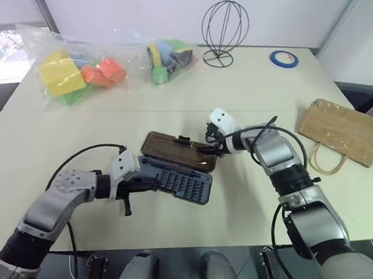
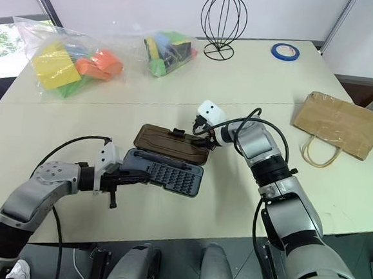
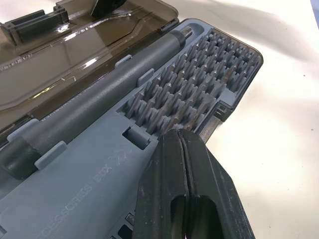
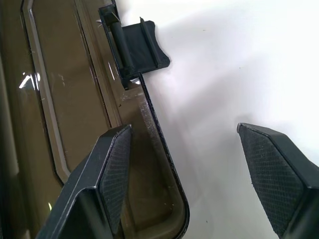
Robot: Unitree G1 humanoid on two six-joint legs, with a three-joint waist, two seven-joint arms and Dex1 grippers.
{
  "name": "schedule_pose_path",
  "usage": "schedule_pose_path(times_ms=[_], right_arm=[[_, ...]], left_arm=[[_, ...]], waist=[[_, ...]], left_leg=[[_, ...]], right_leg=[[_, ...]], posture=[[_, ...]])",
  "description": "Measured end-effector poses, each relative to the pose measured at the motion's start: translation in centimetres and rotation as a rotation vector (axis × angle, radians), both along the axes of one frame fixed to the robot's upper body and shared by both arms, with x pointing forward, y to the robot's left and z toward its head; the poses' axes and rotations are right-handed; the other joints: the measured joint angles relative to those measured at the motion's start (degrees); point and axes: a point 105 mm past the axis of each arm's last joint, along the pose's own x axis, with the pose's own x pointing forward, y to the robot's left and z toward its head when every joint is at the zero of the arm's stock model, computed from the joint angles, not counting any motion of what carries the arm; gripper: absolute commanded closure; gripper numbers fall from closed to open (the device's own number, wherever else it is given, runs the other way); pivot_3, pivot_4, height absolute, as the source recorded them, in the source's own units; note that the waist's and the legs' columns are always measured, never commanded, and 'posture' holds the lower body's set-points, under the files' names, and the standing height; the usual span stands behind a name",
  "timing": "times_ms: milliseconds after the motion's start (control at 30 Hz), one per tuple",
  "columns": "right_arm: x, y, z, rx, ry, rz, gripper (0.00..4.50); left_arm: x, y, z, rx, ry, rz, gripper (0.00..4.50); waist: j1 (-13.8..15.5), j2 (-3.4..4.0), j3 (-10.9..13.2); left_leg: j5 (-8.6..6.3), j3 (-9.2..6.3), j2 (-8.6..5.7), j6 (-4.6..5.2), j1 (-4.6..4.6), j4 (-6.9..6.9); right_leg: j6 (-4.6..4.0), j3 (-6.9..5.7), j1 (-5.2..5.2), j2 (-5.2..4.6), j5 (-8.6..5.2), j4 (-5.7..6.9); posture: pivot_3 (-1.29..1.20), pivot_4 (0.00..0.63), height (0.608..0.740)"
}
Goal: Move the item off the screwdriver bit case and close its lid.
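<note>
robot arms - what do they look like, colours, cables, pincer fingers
Silver-grey shells with black joints and loose black cables looping along each forearm. White blocks sit at both wrists. The left pincer and right pincer have black fingers; the right's pads are cross-hatched.

Quick count: one screwdriver bit case [image 1: 174, 169], lying open on the counter [image 1: 255, 87]. One brown paper bag [image 1: 344, 131]. Two clear bags of coloured blocks [image 1: 75, 69], one wire stand [image 1: 224, 31], one roll of blue tape [image 1: 283, 57].

The left gripper [image 3: 185, 137], jaws pressed together, rests on the open screwdriver bit case [image 3: 99, 174] beside its bit slots [image 3: 199, 79].
</note>
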Motion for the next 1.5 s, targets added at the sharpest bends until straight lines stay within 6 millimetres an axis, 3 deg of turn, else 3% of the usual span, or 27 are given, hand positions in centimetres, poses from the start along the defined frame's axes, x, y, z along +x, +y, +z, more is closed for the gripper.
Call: schedule_pose_path(times_ms=[100, 233, 267, 767, 967, 1300, 1500], right_arm=[[-0.2, 0.3, -0.1, -0.006, 0.006, 0.021, 2.31], [-0.5, 0.6, 0.0, -0.012, 0.006, 0.044, 4.37], [-0.6, 0.6, 0.0, -0.022, 0.007, 0.056, 4.45], [-0.6, 0.4, 0.0, -0.041, 0.002, 0.056, 4.45], [-1.1, 0.4, 0.0, -0.131, -0.13, 0.153, 4.45], [-2.8, 1.5, 1.1, -0.24, -0.376, 0.34, 4.45], [-2.7, 2.1, 1.9, -0.275, -0.516, 0.383, 4.45]], left_arm=[[0.0, 0.0, 0.0, 0.0, -0.002, -0.001, 4.5], [0.1, 0.0, 0.1, 0.0, -0.005, -0.002, 4.5], [0.2, 0.0, 0.2, 0.0, -0.01, 0.004, 4.5], [0.2, -0.1, 0.4, -0.002, -0.014, -0.004, 4.5], [0.7, -0.1, 0.9, -0.017, -0.014, 0.008, 4.5], [2.8, 0.4, 2.9, -0.084, -0.035, 0.078, 4.5], [5.3, 1.2, 6.1, -0.207, -0.06, 0.187, 4.5]], waist=[[0.0, 0.0, 0.0], [0.03, 0.0, 0.0], [0.04, -0.03, -0.03], [-0.02, -0.09, -0.12], [0.0, -0.09, -0.12], [0.02, -0.1, -0.11], [0.06, -0.11, -0.11]], left_leg=[[0.0, 0.0, 0.0, 0.0, 0.0, 0.0], [0.0, 0.0, 0.0, 0.0, 0.0, 0.02], [0.0, -0.02, 0.0, 0.0, 0.02, 0.02], [0.0, 0.0, 0.03, 0.0, 0.06, 0.02], [0.0, 0.0, 0.02, 0.0, 0.05, 0.02], [0.0, 0.01, 0.01, 0.0, 0.02, 0.0], [0.0, 0.0, 0.0, -0.01, 0.01, 0.05]], right_leg=[[0.0, 0.0, 0.0, 0.0, 0.0, 0.0], [0.0, 0.0, 0.02, 0.0, 0.0, 0.01], [0.0, -0.01, 0.04, 0.01, 0.0, 0.01], [0.0, 0.0, 0.06, 0.03, 0.0, 0.04], [0.0, 0.0, 0.04, 0.02, 0.0, 0.03], [0.0, 0.0, 0.0, 0.02, 0.0, 0.03], [0.0, 0.0, 0.0, 0.02, 0.0, 0.02]], posture=[[0.0, 0.15, 0.74], [0.0, 0.15, 0.74], [0.0, 0.15, 0.74], [0.0, 0.15, 0.74], [0.0, 0.15, 0.74], [0.0, 0.15, 0.74], [0.0, 0.15, 0.74]])
